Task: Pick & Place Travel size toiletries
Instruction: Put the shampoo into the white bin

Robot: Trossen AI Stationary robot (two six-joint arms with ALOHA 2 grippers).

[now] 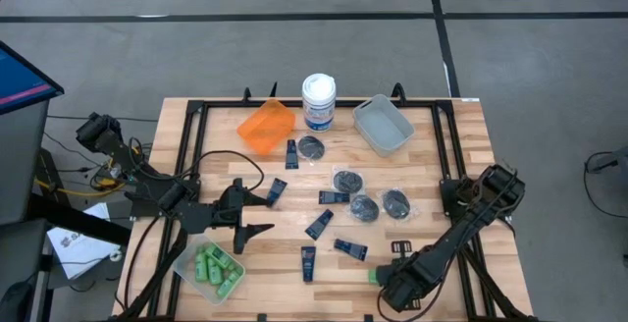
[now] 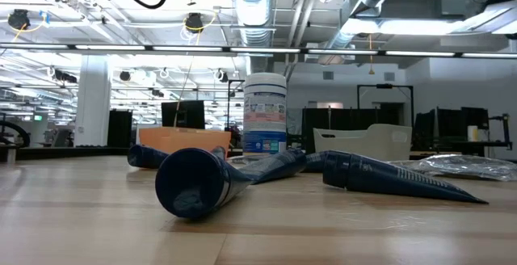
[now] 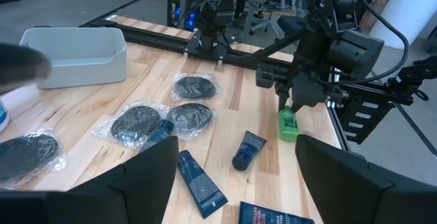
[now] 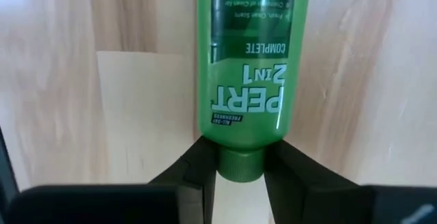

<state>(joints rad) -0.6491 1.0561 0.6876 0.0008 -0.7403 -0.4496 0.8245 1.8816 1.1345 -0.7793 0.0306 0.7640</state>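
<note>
The right arm reaches down to the near right part of the table, its gripper pointing almost straight down. The right gripper (image 4: 240,157) has its fingers (image 4: 198,162) closed against the cap of a green bottle (image 4: 247,60). The left arm waits at the near left, its left gripper (image 1: 257,214) spread wide, holding nothing.

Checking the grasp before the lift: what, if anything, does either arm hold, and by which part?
The right gripper has its jaws on the cap end of a green bottle lying on the table. The left gripper holds nothing.
</note>
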